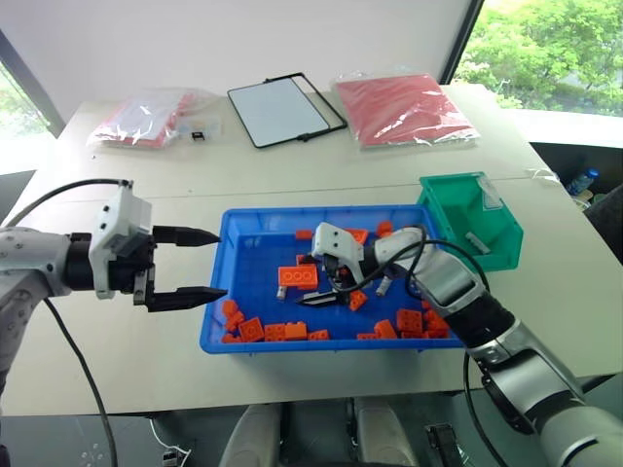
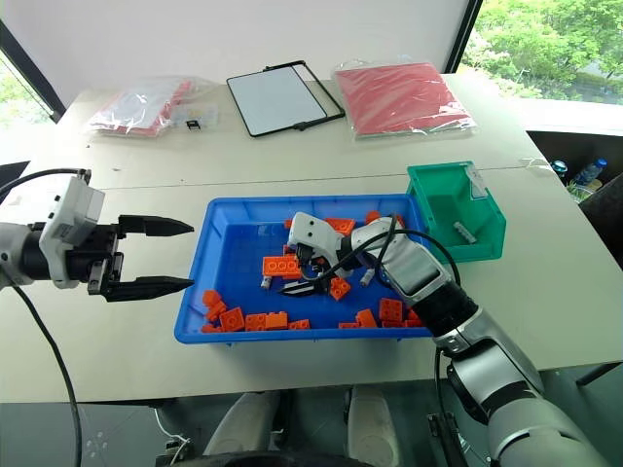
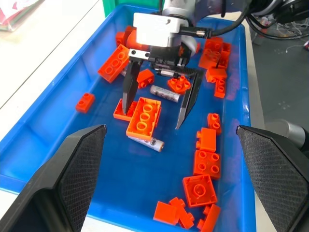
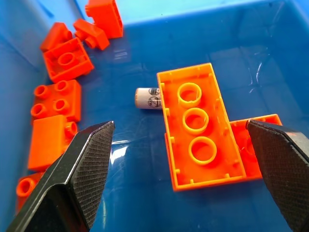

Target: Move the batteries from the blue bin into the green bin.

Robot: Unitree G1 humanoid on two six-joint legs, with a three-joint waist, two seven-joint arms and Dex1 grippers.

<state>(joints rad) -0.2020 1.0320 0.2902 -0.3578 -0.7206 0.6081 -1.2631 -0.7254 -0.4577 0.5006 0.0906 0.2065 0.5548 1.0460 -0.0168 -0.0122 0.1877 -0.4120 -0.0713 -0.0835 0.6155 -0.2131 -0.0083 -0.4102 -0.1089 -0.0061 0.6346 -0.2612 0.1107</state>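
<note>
The right gripper [image 3: 156, 113] is held with fingers spread over a large orange brick [image 3: 144, 117], probably because a battery [image 3: 146, 141] lies partly under it in the blue bin [image 1: 255, 225], while the left gripper [image 1: 200, 265], also spread, waits at nine o'clock of it and the green bin [image 1: 501, 248] stands at two o'clock.

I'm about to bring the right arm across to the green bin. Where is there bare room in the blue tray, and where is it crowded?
Bare floor lies in the blue bin at its far-left corner and down its left-middle. Orange bricks crowd the near wall, the near-right corner and the far-middle. The right gripper, jaws open, straddles a big brick hiding a battery. The green bin holds one battery.
</note>
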